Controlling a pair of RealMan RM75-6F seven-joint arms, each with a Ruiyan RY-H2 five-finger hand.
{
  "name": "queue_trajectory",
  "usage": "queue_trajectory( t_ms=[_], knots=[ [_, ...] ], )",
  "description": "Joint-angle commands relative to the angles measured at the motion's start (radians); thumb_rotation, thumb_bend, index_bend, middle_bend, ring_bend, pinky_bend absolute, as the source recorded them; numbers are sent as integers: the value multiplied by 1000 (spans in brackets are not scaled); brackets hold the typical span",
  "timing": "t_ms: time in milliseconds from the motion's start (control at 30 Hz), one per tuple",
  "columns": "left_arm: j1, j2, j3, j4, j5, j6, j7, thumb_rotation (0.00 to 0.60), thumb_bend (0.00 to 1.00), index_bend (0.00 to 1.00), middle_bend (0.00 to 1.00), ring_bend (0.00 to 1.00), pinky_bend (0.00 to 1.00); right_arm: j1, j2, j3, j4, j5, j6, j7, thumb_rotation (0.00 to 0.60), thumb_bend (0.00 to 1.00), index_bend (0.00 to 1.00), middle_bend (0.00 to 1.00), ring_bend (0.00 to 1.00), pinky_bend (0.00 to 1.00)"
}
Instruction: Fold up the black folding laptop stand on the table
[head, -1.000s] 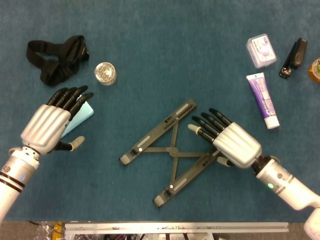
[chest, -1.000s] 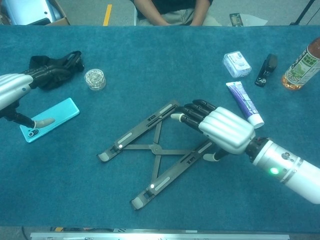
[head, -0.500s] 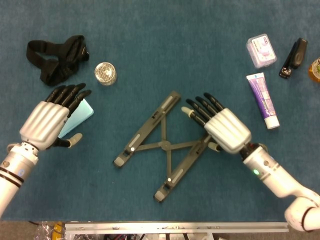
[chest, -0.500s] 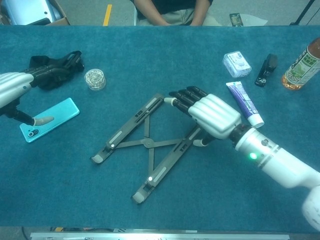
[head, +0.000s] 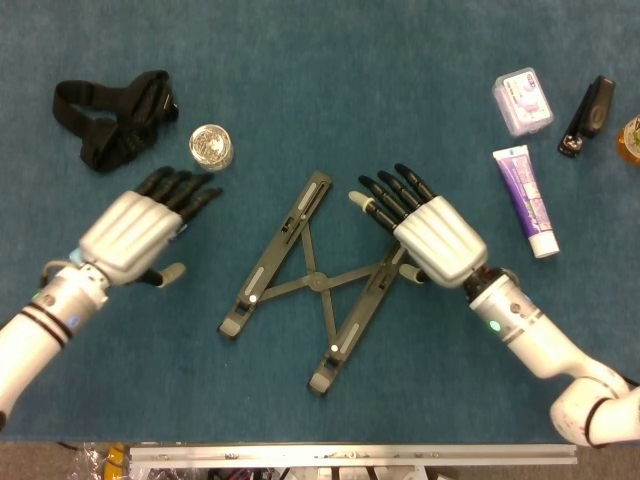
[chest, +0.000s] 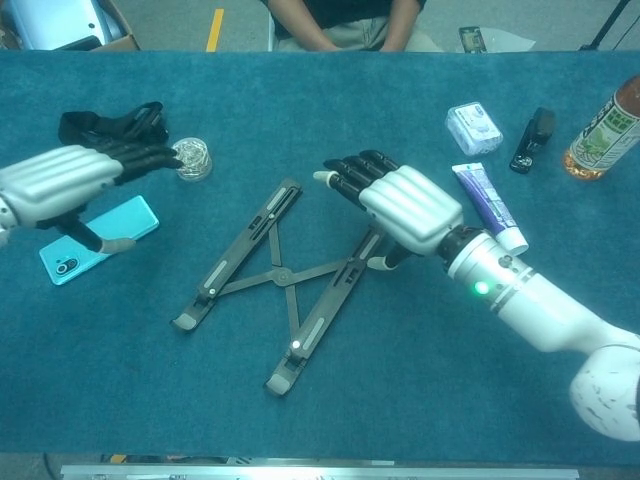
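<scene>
Chest view only: teal phone (chest: 97, 238) under left hand (chest: 62, 184).

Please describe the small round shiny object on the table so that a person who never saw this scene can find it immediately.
Look at the far left part of the blue table, where a black strap lies bunched up. Just right of it, beyond the left hand, stands a small round container. It alone is silvery and glittering.

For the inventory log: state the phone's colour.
Turquoise; the phone shows best in the chest view.
</scene>
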Motion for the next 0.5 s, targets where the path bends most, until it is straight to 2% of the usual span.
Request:
queue_trajectory(
  t_ms=[33,267,500],
  knots=[
    [-41,-38,5,40,40,-37,-15,600,257,0,0,0,33,-3,60,-18,-79,-14,21,-8,600,0,0,33,0,36],
    [-104,-139,8,126,111,-58,-30,600,257,0,0,0,32,-11,131,-54,-175,-44,49,-17,600,0,0,33,0,36],
    [-152,-217,5,190,125,-78,-63,600,257,0,0,0,16,-17,132,-83,-152,-64,65,-8,600,0,0,22,0,36]
  ],
)
